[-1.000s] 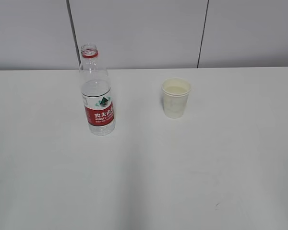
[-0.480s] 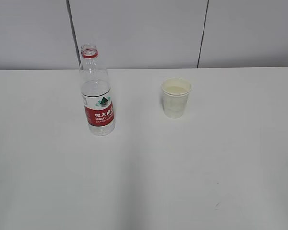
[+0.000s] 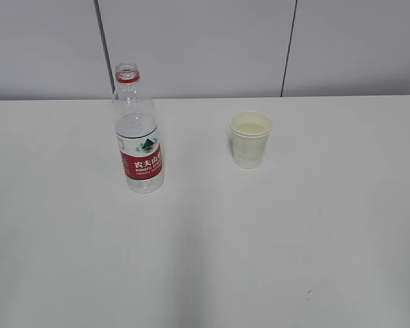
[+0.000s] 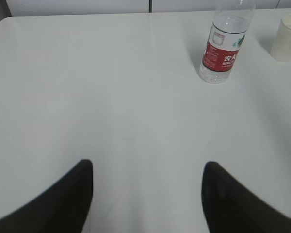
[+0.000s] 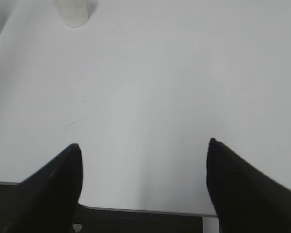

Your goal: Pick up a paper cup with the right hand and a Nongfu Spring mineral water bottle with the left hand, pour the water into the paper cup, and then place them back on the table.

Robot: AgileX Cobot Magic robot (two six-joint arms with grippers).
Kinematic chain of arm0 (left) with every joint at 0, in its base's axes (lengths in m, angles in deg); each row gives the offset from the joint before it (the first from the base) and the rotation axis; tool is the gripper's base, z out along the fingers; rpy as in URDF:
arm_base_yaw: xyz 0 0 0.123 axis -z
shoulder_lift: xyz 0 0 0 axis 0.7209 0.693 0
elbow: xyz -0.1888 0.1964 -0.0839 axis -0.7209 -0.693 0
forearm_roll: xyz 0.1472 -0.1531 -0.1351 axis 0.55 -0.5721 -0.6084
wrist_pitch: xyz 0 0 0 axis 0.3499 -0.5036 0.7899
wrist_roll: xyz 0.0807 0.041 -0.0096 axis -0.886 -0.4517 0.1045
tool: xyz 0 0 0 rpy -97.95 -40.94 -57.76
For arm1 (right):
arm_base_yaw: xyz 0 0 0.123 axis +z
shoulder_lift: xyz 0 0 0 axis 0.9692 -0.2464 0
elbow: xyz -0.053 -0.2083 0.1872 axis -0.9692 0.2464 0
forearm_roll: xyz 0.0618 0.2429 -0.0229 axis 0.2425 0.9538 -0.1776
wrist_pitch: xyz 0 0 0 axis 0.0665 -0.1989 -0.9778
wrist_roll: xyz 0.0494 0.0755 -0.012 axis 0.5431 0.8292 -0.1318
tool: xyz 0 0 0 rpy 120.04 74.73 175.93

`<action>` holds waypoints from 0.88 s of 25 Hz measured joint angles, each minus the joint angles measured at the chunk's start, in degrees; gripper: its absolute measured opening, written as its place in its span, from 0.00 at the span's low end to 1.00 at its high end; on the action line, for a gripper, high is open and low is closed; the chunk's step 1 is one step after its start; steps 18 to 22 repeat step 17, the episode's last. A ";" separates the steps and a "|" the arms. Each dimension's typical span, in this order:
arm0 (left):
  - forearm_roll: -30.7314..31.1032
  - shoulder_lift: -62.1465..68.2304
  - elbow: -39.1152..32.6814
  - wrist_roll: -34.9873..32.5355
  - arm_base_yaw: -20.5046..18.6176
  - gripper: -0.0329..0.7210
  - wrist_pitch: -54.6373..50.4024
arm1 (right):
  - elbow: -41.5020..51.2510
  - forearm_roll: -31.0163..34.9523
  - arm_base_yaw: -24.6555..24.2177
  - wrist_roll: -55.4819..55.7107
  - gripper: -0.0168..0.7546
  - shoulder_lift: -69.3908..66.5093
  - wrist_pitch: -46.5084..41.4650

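I see the Nongfu Spring mineral water bottle (image 3: 138, 133) upright, uncapped, on the white surface (image 3: 225, 253), well left of the paper cup (image 3: 250, 139), which seems to hold liquid. Left end effector (image 4: 148, 172) and right end effector (image 5: 143, 150) are spread, empty.

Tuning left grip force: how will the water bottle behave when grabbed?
The Nongfu Spring mineral water bottle is uncapped, thin clear plastic: a hard squeeze could probably dent it and spill. Tall and narrow, it may tip if nudged. Mostly full, so likely fairly heavy.
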 joint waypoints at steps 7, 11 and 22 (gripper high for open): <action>0.00 0.00 0.00 0.00 0.00 0.60 0.00 | 0.00 0.00 0.00 0.00 0.78 0.00 0.00; 0.00 0.00 0.00 0.00 0.00 0.59 0.00 | 0.00 -0.09 0.00 0.10 0.78 0.00 0.00; 0.00 0.00 0.00 0.00 0.00 0.56 0.00 | 0.00 -0.09 0.00 0.10 0.78 0.00 0.00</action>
